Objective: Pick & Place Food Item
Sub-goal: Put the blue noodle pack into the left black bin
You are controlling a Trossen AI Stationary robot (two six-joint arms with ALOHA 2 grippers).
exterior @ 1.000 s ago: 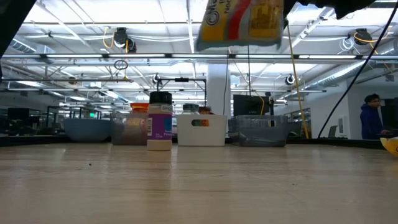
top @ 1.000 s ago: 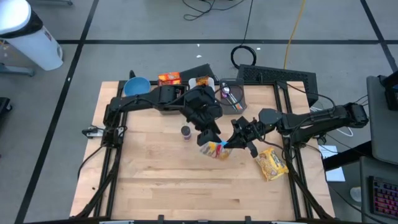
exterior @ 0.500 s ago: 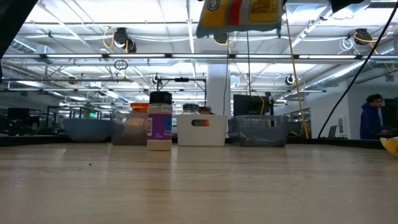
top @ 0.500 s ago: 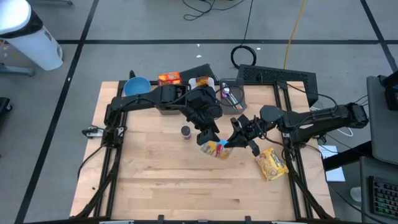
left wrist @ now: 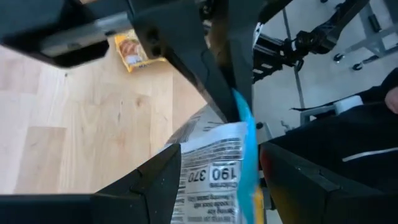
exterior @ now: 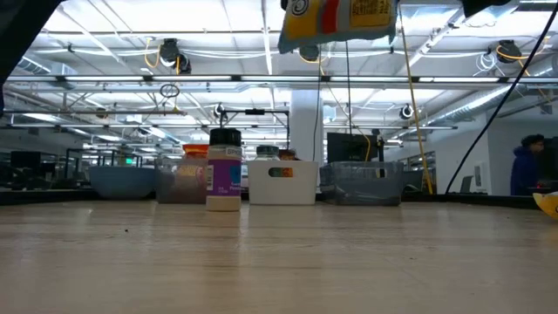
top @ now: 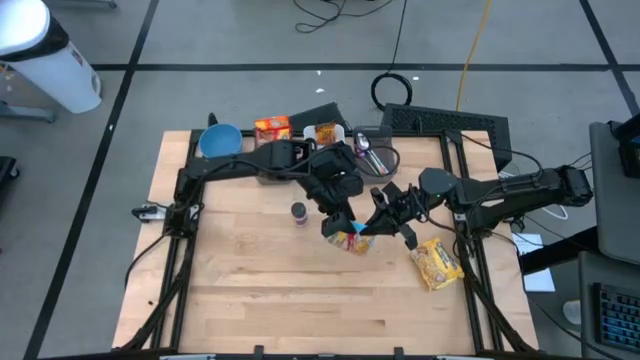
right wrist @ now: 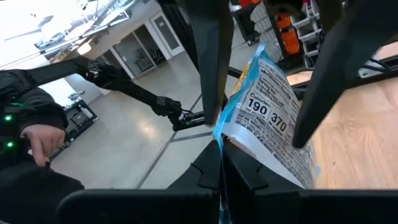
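Observation:
A yellow, red and white snack bag (top: 352, 241) with a blue sealed edge hangs high over the middle of the table. It shows at the top of the low view (exterior: 340, 22). My right gripper (top: 373, 231) reaches in from the table's right and is shut on the bag. My left gripper (top: 337, 222) comes from the far left, slanting down, and is open. Its two fingers stand on either side of the bag (left wrist: 217, 180). My right gripper pinches the bag's blue sealed edge (right wrist: 225, 132) between its two shut fingers, coming in about level from the table's right side. The bag is lifted clear of the table and sticks out beyond the fingers toward the left arm. My left gripper's fingers (left wrist: 155, 180) flank the bag; I cannot tell whether they touch it.
A spice jar with a purple label (top: 298, 212) stands left of the bag. A second yellow snack bag (top: 438, 263) lies near the right edge. Along the far edge are a blue bowl (top: 220, 140), an orange box (top: 271, 126), a white bin (top: 325, 132) and a clear container (top: 375, 152).
The snack bag has risen a little, held by my right gripper. My left gripper has come down slightly, its fingers staying open on either side of the bag.

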